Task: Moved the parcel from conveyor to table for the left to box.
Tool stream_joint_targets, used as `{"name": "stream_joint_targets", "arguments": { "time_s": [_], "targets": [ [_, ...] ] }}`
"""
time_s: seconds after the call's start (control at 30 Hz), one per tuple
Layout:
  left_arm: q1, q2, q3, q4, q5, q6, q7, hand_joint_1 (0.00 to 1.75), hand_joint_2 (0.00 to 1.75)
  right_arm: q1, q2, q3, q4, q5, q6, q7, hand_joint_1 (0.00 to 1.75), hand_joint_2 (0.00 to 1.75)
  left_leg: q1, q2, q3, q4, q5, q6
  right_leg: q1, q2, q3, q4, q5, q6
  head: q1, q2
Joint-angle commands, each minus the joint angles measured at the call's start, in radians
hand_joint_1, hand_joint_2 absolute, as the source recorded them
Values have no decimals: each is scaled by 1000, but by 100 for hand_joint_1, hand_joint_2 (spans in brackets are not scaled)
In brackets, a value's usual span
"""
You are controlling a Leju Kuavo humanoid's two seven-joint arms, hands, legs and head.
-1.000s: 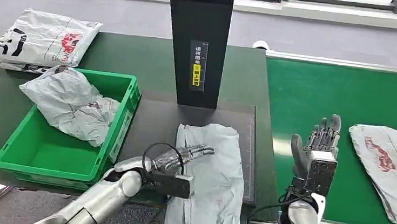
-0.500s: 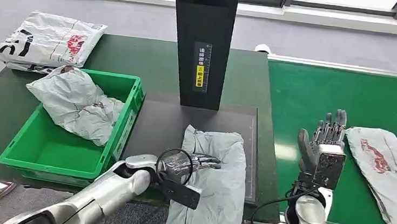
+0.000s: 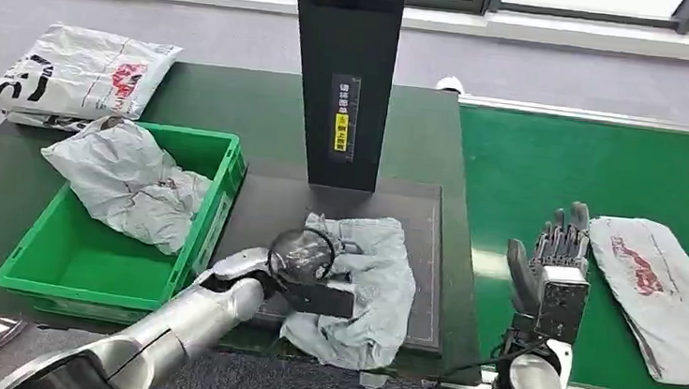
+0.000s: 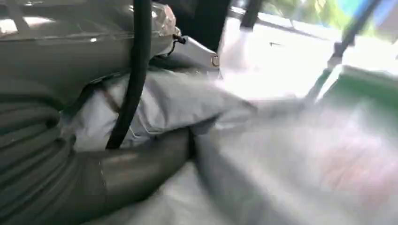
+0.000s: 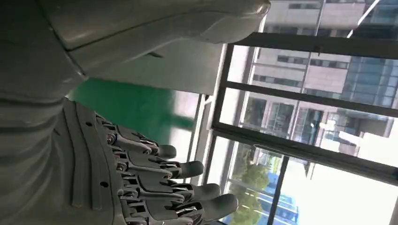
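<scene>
Both arms are polished silver metal with rounded, tube-like segments. A black cable loops out over the wrist of the left hand (image 3: 317, 253), beside a flat black box, and more black cable hangs below the right hand (image 3: 557, 246), whose dark fingers (image 5: 187, 168) carry small screws and pale grey rounded tips above a ribbed grey cover.

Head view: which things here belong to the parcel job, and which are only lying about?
Job: grey parcel gripped by left robot hand; green box; conveyor; table.
Lying about: white bags; black post.
</scene>
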Motion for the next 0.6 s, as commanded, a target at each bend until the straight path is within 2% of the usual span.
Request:
{"name": "stream_joint_targets", "arguments": {
  "time_s": [0.03, 0.17, 0.23, 0.27, 0.37, 0.43, 0.47, 0.6],
  "targets": [
    [-35, 20, 452, -474, 478, -65, 11, 175, 175, 68, 26, -69, -24, -37, 2, -18, 0, 175, 2, 1, -16, 2, 4, -3, 2, 2, -17, 2, 5, -2, 0, 0],
    [-92, 37, 466, -450, 353, 175, 58, 175, 175, 65, 32, -83, -43, -40, -1, -17, 0, 175, 2, 4, -20, 1, 5, -3, 3, 6, -23, 2, 6, -3, 0, 0],
    [-149, 63, 518, -416, 244, 442, 63, 175, 175, 52, 28, -82, -25, -40, 0, -18, 0, 175, 2, 3, -22, 1, 5, -3, 3, 6, -25, 3, 6, -3, 0, 0],
    [-176, 97, 540, -407, 203, 528, 58, 175, 175, 41, 25, -76, -10, -42, 1, -18, 0, 175, 2, 3, -24, 2, 6, -4, 3, 5, -26, 3, 7, -3, 0, 0],
    [-179, 112, 559, -414, 207, 508, 57, 175, 175, 33, 26, -75, 7, -47, -2, -20, 0, 175, 2, 5, -25, 2, 5, -4, 3, 8, -29, 3, 7, -3, 0, 0],
    [-180, 128, 576, -398, 83, 664, 96, 175, 175, 30, 22, -71, 16, -55, -5, -23, 0, 175, 2, 7, -23, 0, 6, -4, 4, 8, -27, 1, 8, -4, 0, 0],
    [-167, 132, 646, -426, 21, 676, 121, 175, 175, 32, 20, -69, 19, -57, -9, -27, 0, 175, 1, 5, -23, -1, 6, -4, 3, 8, -27, 2, 7, -4, 0, 0],
    [-91, 82, 1022, -484, -146, 676, -60, 175, 175, 76, 17, -63, 15, -78, -26, -46, 0, 175, 2, 6, -24, 0, 6, -4, 4, 9, -27, 1, 8, -3, 0, 0]
  ]
}}
